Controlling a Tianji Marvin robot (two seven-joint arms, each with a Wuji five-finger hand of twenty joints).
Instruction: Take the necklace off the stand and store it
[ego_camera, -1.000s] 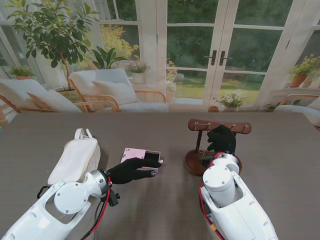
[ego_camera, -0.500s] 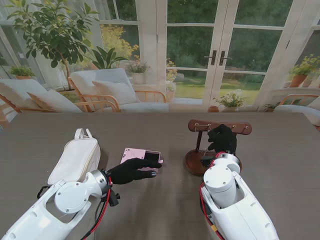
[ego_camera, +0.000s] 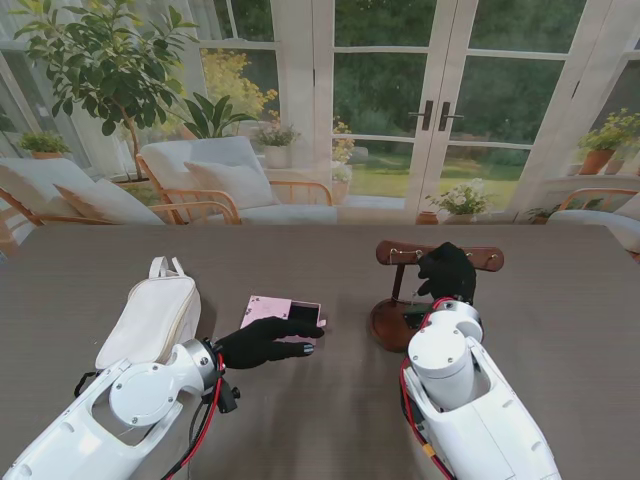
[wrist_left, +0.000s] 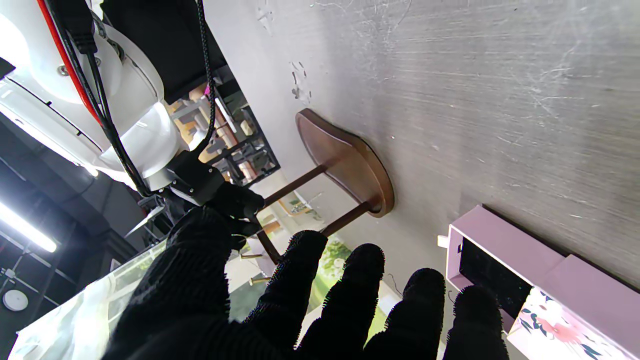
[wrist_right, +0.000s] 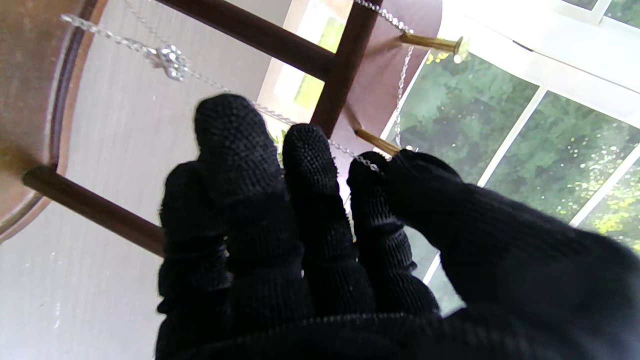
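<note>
The wooden necklace stand (ego_camera: 400, 322) is on the table right of centre, its crossbar (ego_camera: 485, 256) partly behind my right hand (ego_camera: 447, 272). A thin silver necklace (wrist_right: 170, 56) with a small sparkling pendant hangs from the brass pegs (wrist_right: 430, 43). In the right wrist view my right hand (wrist_right: 310, 225) has its thumb and forefinger pinched together on the chain beside the second brass peg (wrist_right: 375, 141). My left hand (ego_camera: 265, 340) is held open above the table, fingers spread, over the near edge of the open pink jewellery box (ego_camera: 285, 310). The box's dark inside (wrist_left: 492, 275) shows in the left wrist view, with the stand's base (wrist_left: 350, 165) beyond.
A white zip pouch (ego_camera: 150, 318) lies at the left, just beyond my left forearm. The box's floral sleeve still covers part of its pulled-out drawer. Bare grey table (ego_camera: 560, 330) stretches right of the stand. Windows and garden chairs stand behind the far edge.
My right hand has risen slightly toward the crossbar. The left hand, box and pouch have not moved.
</note>
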